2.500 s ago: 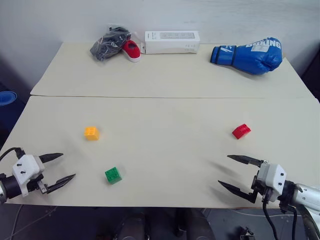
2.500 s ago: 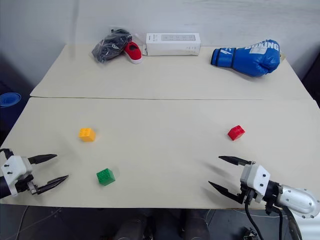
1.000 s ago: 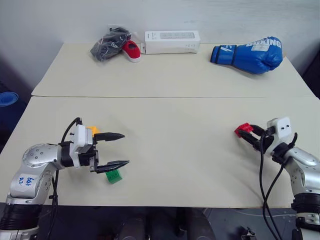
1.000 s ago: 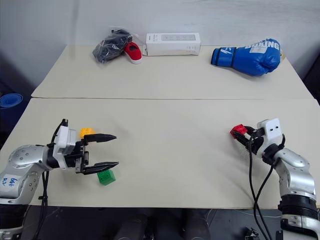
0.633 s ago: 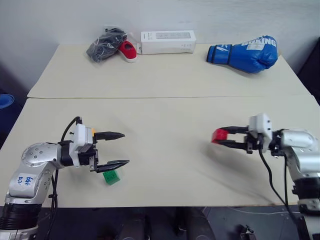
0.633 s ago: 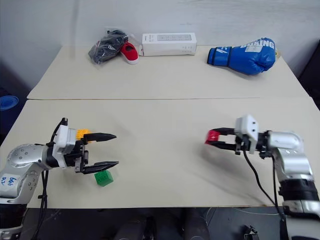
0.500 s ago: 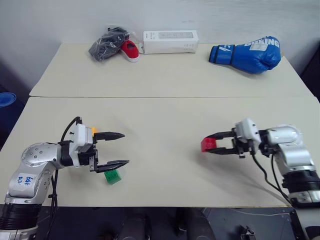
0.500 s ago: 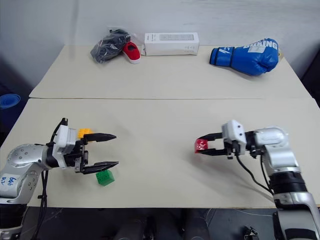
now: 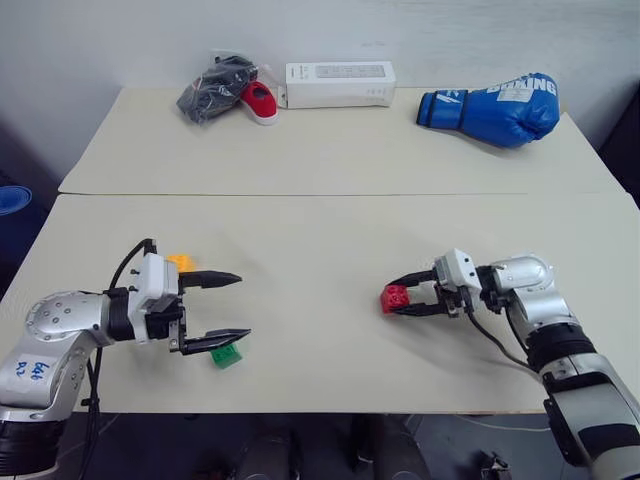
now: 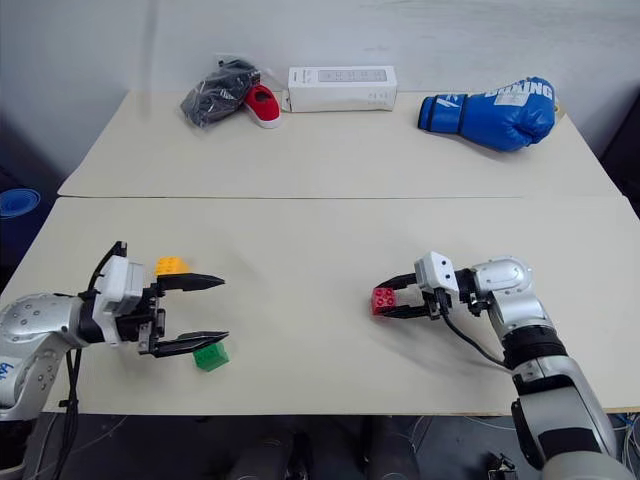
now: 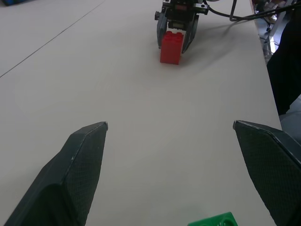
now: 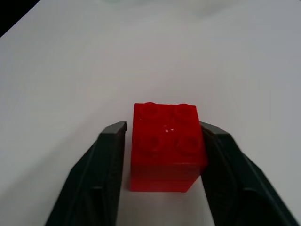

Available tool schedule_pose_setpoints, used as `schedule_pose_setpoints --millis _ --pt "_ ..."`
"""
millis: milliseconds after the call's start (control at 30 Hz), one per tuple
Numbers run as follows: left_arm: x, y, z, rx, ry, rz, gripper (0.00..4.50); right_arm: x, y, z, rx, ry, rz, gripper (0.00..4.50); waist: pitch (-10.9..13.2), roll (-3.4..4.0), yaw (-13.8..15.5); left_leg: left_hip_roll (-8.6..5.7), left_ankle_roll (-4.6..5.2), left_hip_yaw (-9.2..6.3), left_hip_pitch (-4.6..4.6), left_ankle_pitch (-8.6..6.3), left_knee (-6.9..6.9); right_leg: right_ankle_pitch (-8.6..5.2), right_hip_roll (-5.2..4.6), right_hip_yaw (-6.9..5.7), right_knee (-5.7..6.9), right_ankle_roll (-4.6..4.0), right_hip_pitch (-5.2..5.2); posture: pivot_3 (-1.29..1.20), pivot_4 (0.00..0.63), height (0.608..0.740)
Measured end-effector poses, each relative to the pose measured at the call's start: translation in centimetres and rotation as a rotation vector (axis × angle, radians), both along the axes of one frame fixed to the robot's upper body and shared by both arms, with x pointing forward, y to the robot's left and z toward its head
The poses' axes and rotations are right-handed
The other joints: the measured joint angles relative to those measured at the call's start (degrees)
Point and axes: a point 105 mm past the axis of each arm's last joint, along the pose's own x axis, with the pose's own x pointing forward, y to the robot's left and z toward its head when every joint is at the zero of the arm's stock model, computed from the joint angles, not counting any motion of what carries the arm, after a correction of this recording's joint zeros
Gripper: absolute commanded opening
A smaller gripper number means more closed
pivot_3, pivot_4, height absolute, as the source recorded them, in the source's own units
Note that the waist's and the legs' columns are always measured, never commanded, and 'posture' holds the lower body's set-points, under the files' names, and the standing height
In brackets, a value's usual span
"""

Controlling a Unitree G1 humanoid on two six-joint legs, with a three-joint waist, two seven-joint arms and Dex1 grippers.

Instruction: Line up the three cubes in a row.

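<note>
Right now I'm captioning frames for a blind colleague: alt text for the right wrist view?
A red cube, studs up, stands on the pale table between the right gripper's two dark fingers, with a thin gap beside one finger.

Desk, cream, two-part top.
- Far edge, left to right: dark plastic-wrapped bundle touching small red shoe; long white box just beside the shoe; blue boxing glove well apart at the right.
- Near left: left hand, fingers spread wide. Orange-yellow studded plastic brick lies just behind it; green studded plastic brick lies by the nearer finger.
- Near right of centre: red studded plastic brick standing on the desk between the fingers of the right hand, a slight gap at one finger.
</note>
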Motion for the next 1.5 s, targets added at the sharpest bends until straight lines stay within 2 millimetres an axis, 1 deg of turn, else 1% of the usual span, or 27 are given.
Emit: schedule_pose_setpoints --millis 67,133,233,267,333,367,400,467,533,567,633,733,767,800,833,900,1000,1033,1067,1133,1200,1300,1400,1433,1500 --pt "0.0 0.2 0.1 0.003 -0.004 0.009 4.5 -0.1 0.1 0.1 0.002 -0.008 0.007 3.8 0.0 0.0 0.01 0.0 0.0 0.0 0.0 0.0 0.0 0.0 0.0 0.0 0.0 0.0 0.0 0.0 0.15 0.74" --pt "0.0 1.0 0.2 0.009 -0.007 0.038 4.5 -0.2 -0.2 1.0 0.016 -0.039 0.01 4.49 0.01 0.01 0.02 0.0 0.0 -0.01 -0.02 0.0 0.0 0.0 -0.01 0.0 -0.01 0.0 -0.02 0.0 0.15 0.74" --pt "-0.3 3.8 -0.2 0.02 0.022 0.138 4.5 -0.7 -1.7 3.0 0.054 -0.112 -0.022 4.49 0.0 0.01 0.17 0.02 -0.03 -0.06 -0.04 -0.03 -0.02 0.0 0.0 -0.05 -0.09 -0.01 -0.02 0.0 0.15 0.74" --pt "-0.6 4.8 -0.5 0.027 0.042 0.173 4.5 -1.0 -2.3 3.2 0.06 -0.12 -0.037 4.49 0.0 0.01 0.24 0.03 -0.04 -0.07 -0.03 -0.05 -0.02 -0.01 0.01 -0.05 -0.11 -0.01 -0.01 0.0 0.15 0.74" --pt "-1.1 6.5 -1.1 0.03 0.073 0.236 4.5 -1.8 -3.2 3.1 0.075 -0.117 -0.062 4.49 0.0 0.01 0.32 0.04 -0.03 -0.06 -0.04 -0.07 -0.03 -0.01 0.01 -0.06 -0.14 -0.01 -0.01 0.0 0.15 0.74" --pt "-1.4 7.1 -1.4 0.03 0.087 0.254 4.5 -2.2 -3.3 3.1 0.096 -0.11 -0.066 4.49 0.01 0.0 0.35 0.03 -0.01 -0.05 -0.04 -0.07 -0.02 -0.01 -0.01 -0.04 -0.13 -0.01 -0.02 0.0 0.15 0.74" --pt "-2.1 8.3 -1.9 0.04 0.104 0.289 4.5 -3.1 -3.2 3.3 0.148 -0.121 -0.053 4.49 0.0 0.01 0.36 0.05 -0.04 -0.06 -0.04 -0.08 -0.04 -0.01 0.0 -0.04 -0.13 -0.01 -0.03 0.0 0.15 0.74" --pt "-3.8 11.8 -3.1 0.07 0.168 0.417 4.5 -5.1 -3.8 3.2 0.224 -0.119 -0.064 4.49 0.0 0.0 0.45 0.09 -0.11 -0.08 -0.01 -0.15 -0.13 -0.04 0.04 -0.08 -0.16 -0.07 -0.03 0.0 0.15 0.74" --pt "-5.4 14.8 -4.2 0.083 0.222 0.537 4.5 -6.7 -4.7 2.5 0.263 -0.092 -0.101 4.49 0.0 0.0 0.46 0.11 -0.08 -0.06 -0.01 -0.2 -0.19 -0.05 0.07 -0.1 -0.24 -0.08 -0.03 0.0 0.15 0.74" --pt "-6.1 15.7 -4.6 0.086 0.242 0.573 4.5 -7.3 -4.8 2.1 0.272 -0.068 -0.111 4.49 0.01 0.0 0.48 0.1 -0.03 -0.03 -0.02 -0.23 -0.17 -0.04 0.04 -0.08 -0.29 -0.07 -0.03 0.0 0.15 0.74" --pt "-6.5 16.0 -4.8 0.098 0.241 0.578 4.5 -8.2 -4.8 2.0 0.292 -0.041 -0.111 4.49 0.01 -0.04 0.5 0.06 0.01 0.0 0.03 -0.31 -0.14 0.01 -0.08 0.02 -0.46 -0.02 0.0 0.0 0.15 0.74" --pt "-7.0 15.7 -5.0 0.1 0.247 0.562 4.5 -9.1 -4.9 2.1 0.308 -0.029 -0.114 4.49 -0.03 -0.1 0.79 0.05 -0.28 -0.05 0.08 -0.47 -0.14 0.06 -0.15 0.04 -0.47 -0.07 0.01 0.0 0.15 0.74" --pt "-6.9 14.8 -5.1 0.088 0.242 0.536 4.5 -9.4 -5.1 2.1 0.308 -0.03 -0.122 4.49 -0.02 -0.1 0.9 0.05 -0.28 -0.06 0.04 -0.48 -0.15 0.06 -0.15 0.04 -0.48 -0.08 -0.01 0.0 0.15 0.74" --pt "-6.6 13.5 -5.0 0.077 0.231 0.487 4.5 -9.6 -5.2 1.9 0.307 -0.026 -0.128 4.49 -0.02 -0.09 1.22 0.05 -0.3 -0.07 0.04 -0.51 -0.15 0.05 -0.15 0.04 -0.49 -0.08 -0.02 0.0 0.15 0.74" --pt "-6.2 11.8 -4.9 0.064 0.219 0.424 4.5 -9.7 -5.1 1.9 0.307 -0.025 -0.126 4.49 -0.02 -0.09 1.45 0.05 -0.31 -0.06 0.04 -0.51 -0.15 0.06 -0.15 0.05 -0.5 -0.08 -0.02 0.0 0.15 0.74" --pt "-5.4 8.5 -4.4 0.041 0.182 0.312 4.5 -9.8 -4.8 2.2 0.307 -0.043 -0.108 4.49 -0.02 -0.09 1.63 0.06 -0.31 -0.05 0.04 -0.48 -0.15 0.06 -0.13 0.06 -0.47 -0.08 -0.02 0.0 0.15 0.74" --pt "-4.2 6.0 -3.9 0.011 0.139 0.26 4.5 -9.8 -4.8 2.4 0.304 -0.052 -0.111 4.49 -0.02 -0.05 1.69 0.07 -0.06 0.0 0.06 -0.32 -0.15 0.05 -0.06 0.06 -0.45 -0.09 -0.02 0.0 0.15 0.74" --pt "-3.9 5.3 -3.9 0.0 0.135 0.25 4.5 -9.8 -4.8 2.4 0.3 -0.052 -0.111 4.49 -0.03 -0.02 1.68 0.07 -0.05 0.01 0.07 -0.32 -0.15 0.05 -0.06 0.05 -0.43 -0.09 -0.02 0.0 0.15 0.74" --pt "-3.4 4.1 -4.2 -0.017 0.129 0.236 4.5 -9.7 -4.8 2.3 0.297 -0.052 -0.112 4.49 -0.03 -0.02 1.69 0.07 -0.03 0.02 0.07 -0.31 -0.15 0.06 -0.04 0.06 -0.43 -0.08 -0.01 0.0 0.15 0.74" --pt "-3.2 3.0 -5.1 -0.029 0.148 0.223 4.12 -9.7 -4.8 2.4 0.295 -0.056 -0.112 4.5 -0.03 -0.03 1.63 0.07 -0.03 0.04 0.07 -0.31 -0.15 0.05 -0.01 0.06 -0.41 -0.08 -0.02 0.0 0.15 0.74" --pt "-3.3 2.4 -6.1 -0.018 0.173 0.216 3.66 -9.7 -4.7 2.4 0.292 -0.06 -0.116 4.5 -0.03 -0.03 1.52 0.08 -0.03 0.05 0.07 -0.3 -0.15 0.05 0.01 0.06 -0.41 -0.08 -0.02 0.0 0.15 0.74" --pt "-3.2 1.7 -7.3 0.001 0.176 0.207 2.71 -9.7 -4.5 2.7 0.291 -0.075 -0.114 4.5 -0.03 -0.03 1.75 0.07 -0.01 0.06 0.08 -0.29 -0.14 0.06 0.0 0.06 -0.41 -0.08 -0.02 0.0 0.15 0.74" --pt "-2.6 0.9 -7.7 0.003 0.15 0.209 1.69 -9.7 -4.6 2.7 0.293 -0.08 -0.13 4.5 -0.04 -0.04 2.05 0.07 0.0 0.04 0.07 -0.28 -0.13 0.06 -0.01 0.05 -0.41 -0.08 -0.01 0.0 0.15 0.74" --pt "-2.4 0.8 -7.6 0.003 0.137 0.206 1.49 -9.7 -4.7 2.8 0.293 -0.082 -0.138 4.5 -0.05 -0.05 2.19 0.07 0.0 0.02 0.07 -0.28 -0.13 0.05 -0.02 0.04 -0.42 -0.08 0.0 0.0 0.15 0.74" --pt "-2.2 0.5 -7.5 0.002 0.135 0.188 1.49 -9.9 -4.9 2.7 0.291 -0.085 -0.155 4.5 -0.05 -0.05 2.2 0.07 0.0 0.02 0.07 -0.28 -0.13 0.06 -0.02 0.04 -0.42 -0.08 0.0 0.0 0.15 0.74"
